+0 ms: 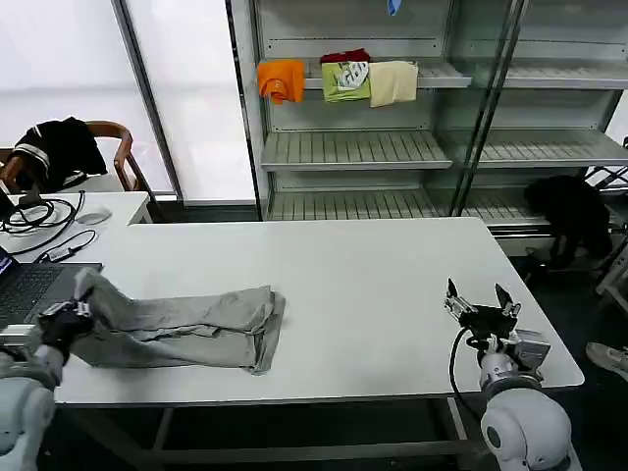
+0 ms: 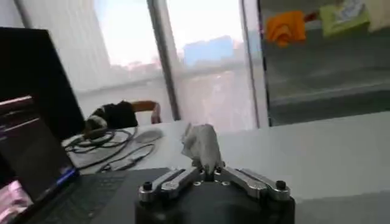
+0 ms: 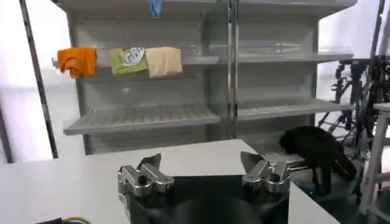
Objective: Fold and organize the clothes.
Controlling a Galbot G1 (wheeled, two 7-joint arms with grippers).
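A light grey shirt lies stretched in a long, bunched strip across the left part of the white table. My left gripper is at the table's left edge, shut on the shirt's left end, which is pulled up off the table. In the left wrist view a tuft of grey cloth sticks up from between the closed fingers of that gripper. My right gripper hovers open over the table's right front area, far from the shirt; in the right wrist view this gripper holds nothing.
A laptop and cables sit on the desk at the left, next to a chair with a black garment. Behind the table, a shelf unit carries orange, green and cream folded garments. A black object sits at the right.
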